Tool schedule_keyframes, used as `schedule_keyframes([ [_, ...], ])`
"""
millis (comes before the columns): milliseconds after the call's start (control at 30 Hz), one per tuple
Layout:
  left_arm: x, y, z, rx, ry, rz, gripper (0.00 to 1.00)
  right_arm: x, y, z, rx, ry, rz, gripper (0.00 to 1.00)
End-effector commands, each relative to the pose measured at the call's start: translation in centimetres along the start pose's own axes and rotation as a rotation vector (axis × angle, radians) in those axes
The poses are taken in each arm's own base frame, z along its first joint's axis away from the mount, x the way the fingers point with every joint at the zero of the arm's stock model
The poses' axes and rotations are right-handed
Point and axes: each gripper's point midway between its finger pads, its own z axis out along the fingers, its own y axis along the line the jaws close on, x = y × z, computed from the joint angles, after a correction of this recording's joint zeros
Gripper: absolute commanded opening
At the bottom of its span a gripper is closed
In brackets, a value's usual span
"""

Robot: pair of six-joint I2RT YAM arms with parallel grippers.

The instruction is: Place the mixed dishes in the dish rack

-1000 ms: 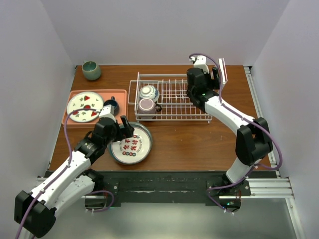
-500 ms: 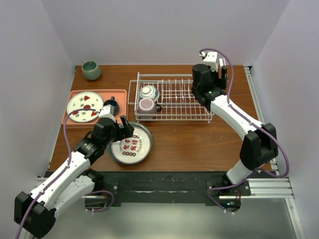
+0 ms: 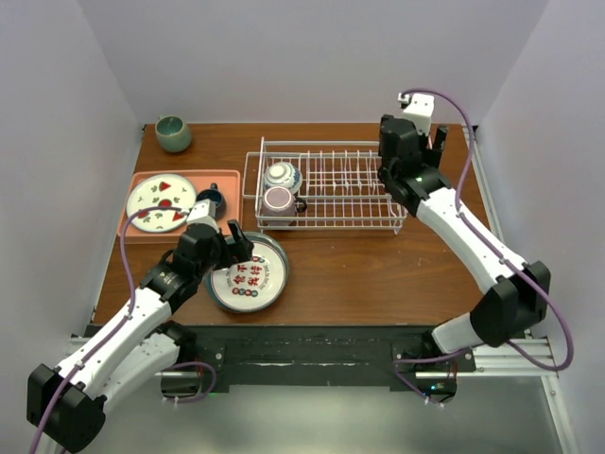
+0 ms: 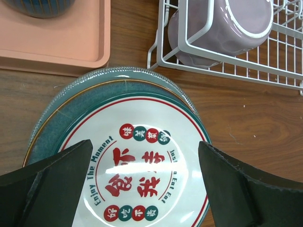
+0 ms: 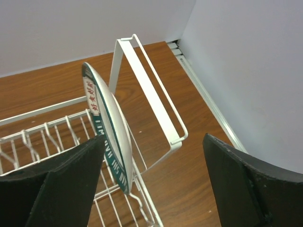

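Far left, out of the work: round grey-green cup (image 3: 173,132) at the back corner, salmon-pink tray (image 4: 57,47) carrying the fruit-marked plate (image 3: 161,203) in front of it. Not for loading.

Next over, left claw (image 4: 144,146) spread wide and empty, hanging over the stack near the front edge: stacked lettered plate (image 4: 142,179) on top, teal plate (image 4: 54,127) under it. Flat, glazed, nested close, with no lip standing clear of the one below. Likely trouble: a finger skating off the rim, or catching two rims at once and dragging the lower plate along. Tray wall just beside the stack on the left, dish rack (image 3: 345,184) corner just behind; little room to tip a plate up on those sides, open surface (image 3: 378,274) to the right.

In the rack's left end, patterned bowl (image 3: 282,174) and pinkish mug (image 3: 278,199), close together. Middle rows of prongs bare.

At the right end, upright lettered plate (image 5: 106,118) standing on edge among the wires. Right claw (image 5: 154,138) wide, gripping nothing, one finger close beside the plate's lower rim, the other well apart. Risk here: a nudge from that near finger on the way out, enough to topple the plate onto the wires or against the tall wire end piece (image 5: 151,94). Side wall near on the right; clearer way out upward.
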Motion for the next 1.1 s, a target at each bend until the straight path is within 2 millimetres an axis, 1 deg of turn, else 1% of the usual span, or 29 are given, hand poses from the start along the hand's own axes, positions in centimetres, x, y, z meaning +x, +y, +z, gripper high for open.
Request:
schedule_keyframes([
  [0, -1.5, -0.2, -0.4, -0.005, -0.045, 0.008, 1.0, -3.9, -0.2, -2.6, -0.148, -0.033, 0.178, 0.96],
  [33, -1.6, -0.2, -0.5, -0.008, -0.051, 0.007, 1.0, -4.2, -0.1, -3.5, -0.203, -0.035, 0.2, 0.99],
  [100, -1.7, -0.2, -0.5, -0.009, -0.056, 0.005, 1.0, -4.3, 0.6, -4.4, -0.286, -0.029, 0.222, 0.99],
  [133, -1.8, -0.1, -0.6, -0.013, -0.058, 0.003, 1.0, -4.4, 1.1, -5.5, -0.367, -0.028, 0.229, 0.99],
  [200, -1.8, -0.1, -0.6, -0.014, -0.059, -0.004, 1.0, -4.3, 2.2, -6.6, -0.462, -0.014, 0.234, 0.99],
  [233, -1.8, -0.1, -0.6, -0.016, -0.059, -0.007, 1.0, -3.5, 3.3, -7.5, -0.547, 0.017, 0.216, 0.99],
  [300, -1.5, 0.1, -0.5, -0.02, -0.053, -0.016, 1.0, -3.0, 4.2, -8.6, -0.628, 0.052, 0.225, 0.99],
  [333, -1.5, 0.1, -0.4, -0.023, -0.054, -0.02, 1.0, -1.8, 4.7, -9.1, -0.663, 0.087, 0.217, 0.99],
  [367, -1.3, 0.3, -0.4, -0.027, -0.051, -0.029, 1.0, -1.4, 5.6, -10.5, -0.749, 0.119, 0.243, 0.98],
  [400, -1.1, 0.4, -0.4, -0.032, -0.05, -0.032, 1.0, -0.8, 6.0, -11.2, -0.787, 0.143, 0.258, 0.98],
  [433, -0.9, 0.6, -0.4, -0.036, -0.051, -0.038, 1.0, 0.9, 6.8, -11.9, -0.831, 0.177, 0.27, 0.96],
  [467, -0.9, 0.7, -0.4, -0.037, -0.055, -0.051, 1.0, 1.2, 7.3, -13.6, -0.906, 0.203, 0.324, 0.94],
  [500, -0.8, 0.8, -0.4, -0.04, -0.059, -0.059, 1.0, 4.0, 8.4, -14.9, -0.958, 0.258, 0.316, 0.93],
  [533, -0.7, 1.0, -0.4, -0.043, -0.062, -0.068, 1.0, 3.9, 9.1, -16.0, -1.005, 0.243, 0.345, 0.92],
  [567, -0.6, 1.1, -0.5, -0.048, -0.064, -0.074, 1.0, 4.6, 9.7, -17.1, -1.029, 0.27, 0.372, 0.91],
  [600, -0.5, 1.3, -0.5, -0.053, -0.064, -0.078, 1.0, 6.5, 10.4, -18.3, -1.054, 0.31, 0.363, 0.91],
  [633, -0.6, 1.4, -0.6, -0.059, -0.071, -0.086, 1.0, 7.1, 11.8, -21.1, -1.134, 0.321, 0.356, 0.91],
  [667, -0.6, 1.6, -0.7, -0.064, -0.074, -0.092, 1.0, 8.0, 12.6, -22.3, -1.163, 0.349, 0.363, 0.9],
  [700, -0.5, 1.7, -0.7, -0.072, -0.073, -0.094, 1.0, 10.0, 13.5, -23.7, -1.209, 0.405, 0.338, 0.89],
  [733, -0.7, 1.7, -0.9, -0.072, -0.083, -0.098, 1.0, 11.0, 14.3, -25.2, -1.245, 0.433, 0.329, 0.88],
  [800, -0.7, 2.0, -1.0, -0.081, -0.083, -0.105, 1.0, 12.8, 15.3, -26.2, -1.253, 0.494, 0.333, 0.85],
  [833, -0.6, 2.1, -1.1, -0.083, -0.085, -0.108, 1.0, 14.6, 16.1, -26.9, -1.263, 0.532, 0.306, 0.84],
  [900, -0.5, 2.2, -1.1, -0.089, -0.086, -0.11, 1.0, 16.1, 17.1, -27.6, -1.276, 0.58, 0.289, 0.81],
  [933, -0.5, 2.3, -1.1, -0.091, -0.086, -0.113, 1.0, 17.2, 17.9, -28.3, -1.289, 0.606, 0.264, 0.79],
  [967, -0.4, 2.4, -1.0, -0.093, -0.083, -0.11, 1.0, 17.7, 18.3, -28.6, -1.29, 0.623, 0.257, 0.76],
  [1033, -0.2, 2.6, -1.0, -0.102, -0.076, -0.108, 1.0, 18.1, 19.3, -29.5, -1.312, 0.633, 0.246, 0.74],
  [1067, -0.1, 2.6, -1.0, -0.103, -0.073, -0.108, 1.0, 19.3, 19.9, -29.6, -1.304, 0.658, 0.224, 0.72],
])
